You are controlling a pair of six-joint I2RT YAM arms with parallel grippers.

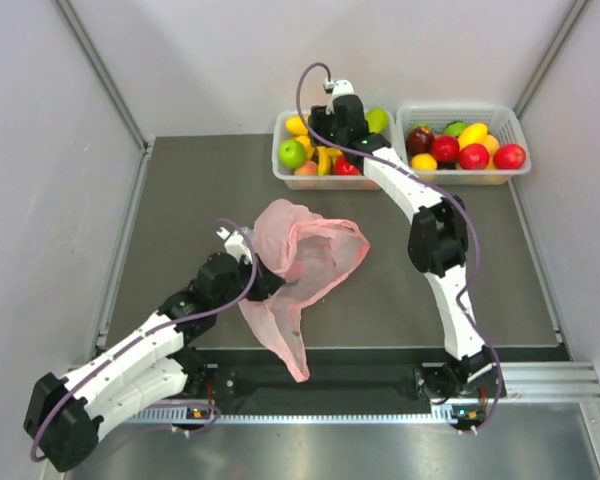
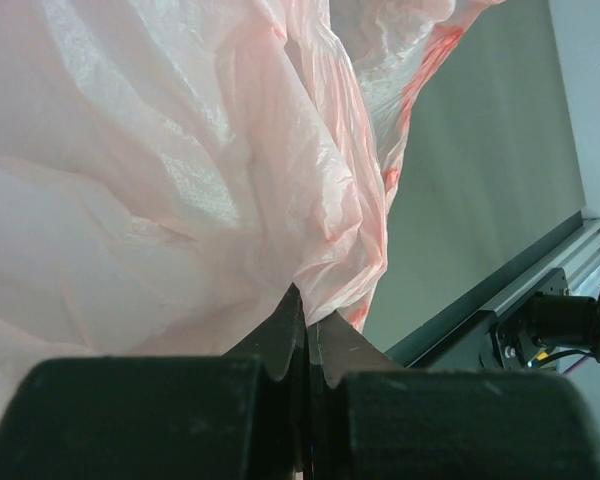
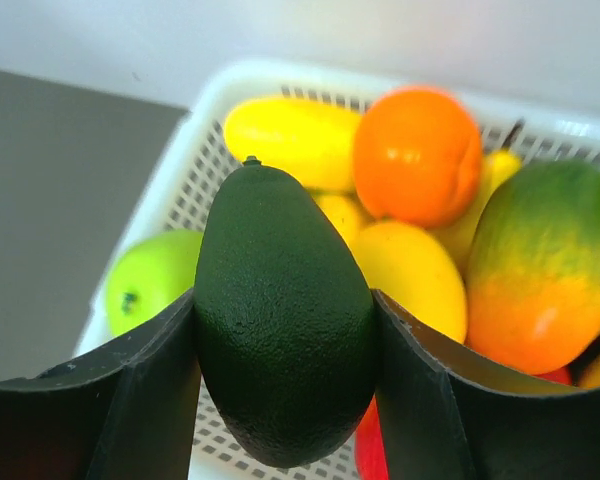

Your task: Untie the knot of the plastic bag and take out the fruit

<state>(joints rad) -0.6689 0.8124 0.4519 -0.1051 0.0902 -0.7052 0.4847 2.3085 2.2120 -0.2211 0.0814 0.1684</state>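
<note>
Film of the pink bag (image 2: 180, 180) is sitting pinched in the left gripper (image 2: 305, 335), jaws together. Beyond the bag, the right gripper (image 3: 283, 300) is clamping an avocado (image 3: 280, 340), long axis along its jaws, directly over the basket (image 3: 195, 130).

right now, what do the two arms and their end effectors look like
The left arm and right arm both have white shells with black joints, and a purple cable runs along each. The left end effector and right end effector have matte black fingers.
</note>
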